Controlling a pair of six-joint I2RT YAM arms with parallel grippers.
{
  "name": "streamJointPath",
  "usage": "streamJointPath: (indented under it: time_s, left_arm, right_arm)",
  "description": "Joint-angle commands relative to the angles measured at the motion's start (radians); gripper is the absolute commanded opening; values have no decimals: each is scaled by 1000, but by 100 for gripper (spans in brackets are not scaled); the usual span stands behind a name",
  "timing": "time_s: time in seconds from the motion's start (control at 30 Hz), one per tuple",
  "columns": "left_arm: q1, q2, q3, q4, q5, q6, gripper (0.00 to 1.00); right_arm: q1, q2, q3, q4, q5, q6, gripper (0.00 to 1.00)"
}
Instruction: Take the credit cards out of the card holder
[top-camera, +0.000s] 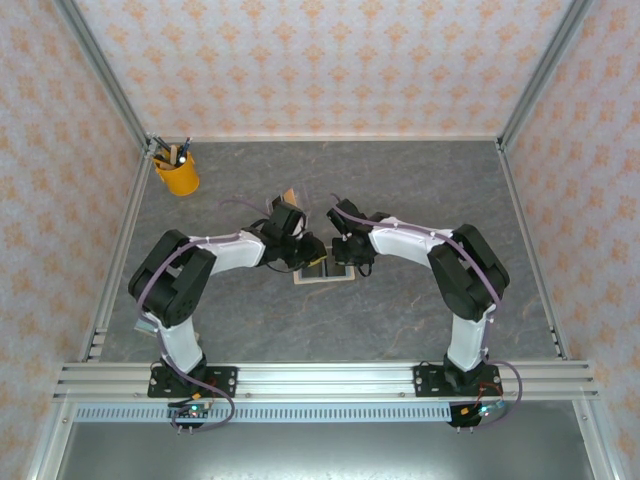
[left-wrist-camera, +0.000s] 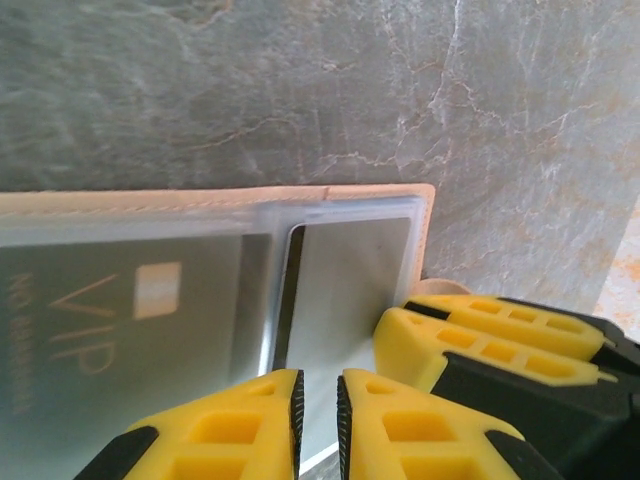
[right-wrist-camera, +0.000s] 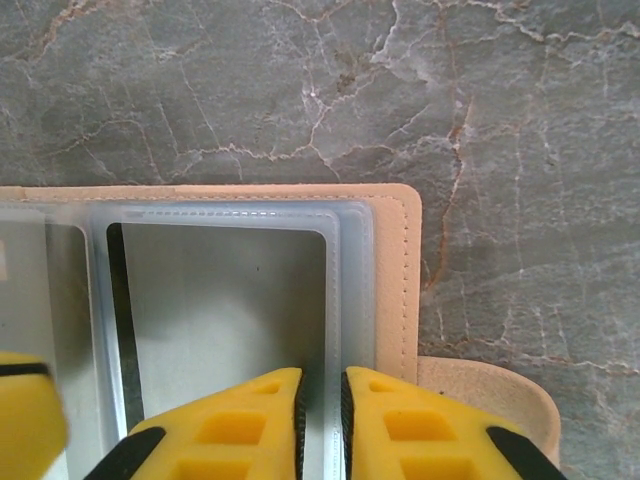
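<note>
Here the card holder (top-camera: 325, 270) lies opened flat on the desk (top-camera: 420, 180), about midway between the left and right edges and somewhat nearer the near edge than the far one. Its tan border frames clear plastic sleeves (right-wrist-camera: 230, 230). Through one sleeve a VIP card (left-wrist-camera: 120, 320) can be read, greyed by the plastic. In the neighbouring sleeve sits a second card (right-wrist-camera: 230, 310), pale, with a dark strip along one side. The closing tab (right-wrist-camera: 490, 400) sticks out from the holder's outer edge, flat on the stone-patterned surface.

Both arms reach in over the holder from either side. The left gripper (left-wrist-camera: 318, 385) hangs over the second card's sleeve, its jaws drawn almost together with only a thin slit between them. The right gripper (right-wrist-camera: 322, 380) is at the sleeve's outer edge, just beside the tan border, its jaws likewise nearly closed. Whether either pinches the plastic, I cannot tell.

A yellow cup (top-camera: 177, 175) of pens stands at the far-left corner, well apart.
</note>
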Motion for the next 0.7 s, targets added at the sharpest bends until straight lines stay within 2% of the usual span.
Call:
streamJointPath:
  time_s: [0.0,0.33,0.67]
  left_arm:
    - [-5,35,22,51,29,-40,20]
    - [-7,21,32,-106,-95,30,20]
    - [-6,75,32,-92,-68,50,24]
  right_arm:
    - [-12,31,-19,-32,15,10,18]
    - [-17,27,-37,-20,6,12,18]
    - [-24,36,-45,-11,-30,10,17]
